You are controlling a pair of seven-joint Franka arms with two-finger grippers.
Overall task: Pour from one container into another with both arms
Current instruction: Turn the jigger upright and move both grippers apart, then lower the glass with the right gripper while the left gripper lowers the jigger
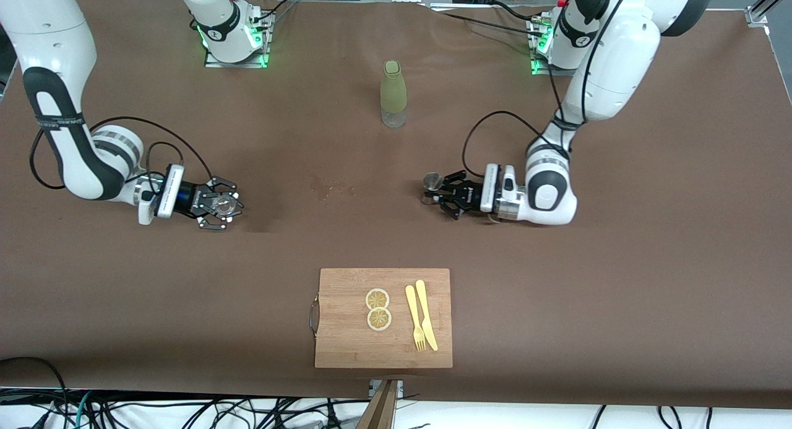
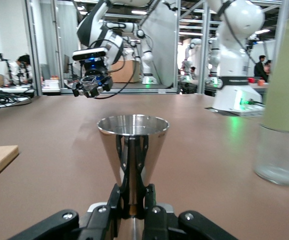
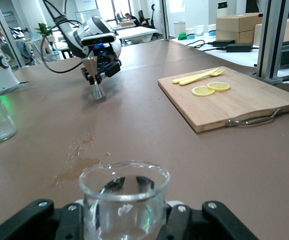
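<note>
Front view shows two arms, one bottle (image 1: 393, 95), one cutting board (image 1: 383, 318) with two lemon slices (image 1: 378, 309), one fork (image 1: 414, 317) and one knife (image 1: 426, 314); no writing is readable. Toward the left arm's end of the bench (image 1: 649, 280), the left pincer (image 1: 447, 195) pinches a steel cup (image 2: 133, 150), upright between its fingers. Toward the right arm's end, the right pincer (image 1: 218, 204) grips a small glass beaker (image 3: 124, 197).

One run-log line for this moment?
left gripper: shut on jigger | right gripper: shut on beaker | bottle: untouched
</note>
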